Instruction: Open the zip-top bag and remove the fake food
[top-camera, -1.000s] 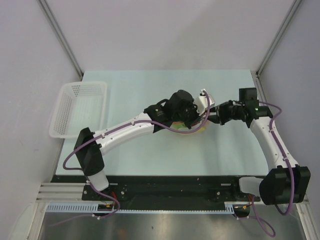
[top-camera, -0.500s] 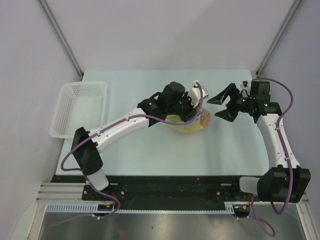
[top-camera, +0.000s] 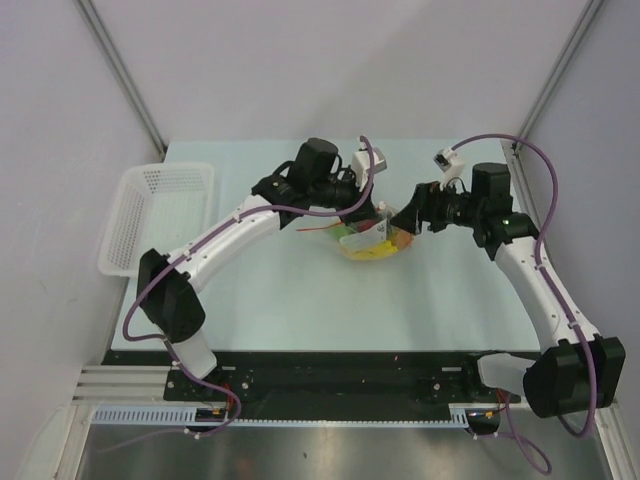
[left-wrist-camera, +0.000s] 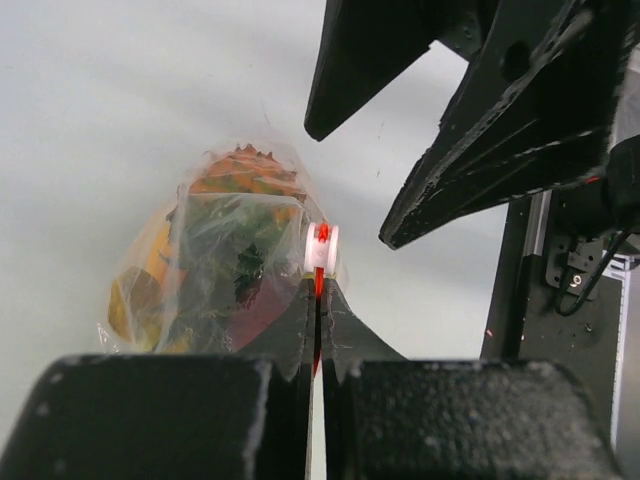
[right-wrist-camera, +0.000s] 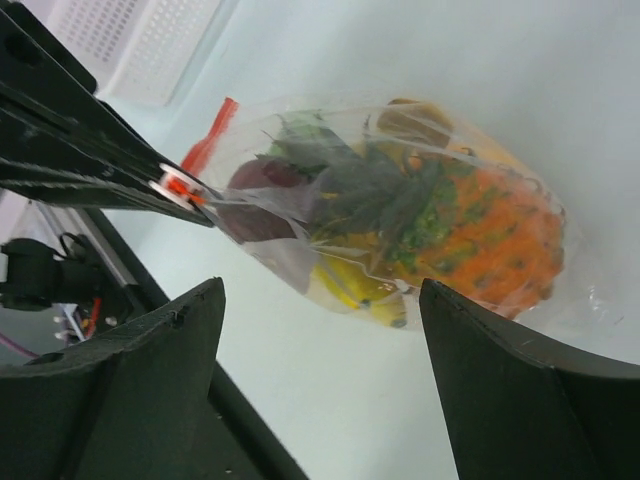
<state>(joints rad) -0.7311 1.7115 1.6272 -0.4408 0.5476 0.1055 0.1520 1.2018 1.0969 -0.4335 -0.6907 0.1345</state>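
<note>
Left gripper clamps the strip of the zip-top bag at the middle of the table; right gripper, wide open and empty, should pinch the white slider squarely.

white basket at table's left edge

The zip-top bag is clear, crinkled, glossy plastic; the table smooth, matt.

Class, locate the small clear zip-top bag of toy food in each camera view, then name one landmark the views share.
Top external: small clear crinkly zip-top bag, near picture centre.
Left wrist: left of centre, its edge pinched by the shut left gripper.
Right wrist: centre, framed by the open right gripper.
Shared landmark: the orange toy pineapple inside.
</note>
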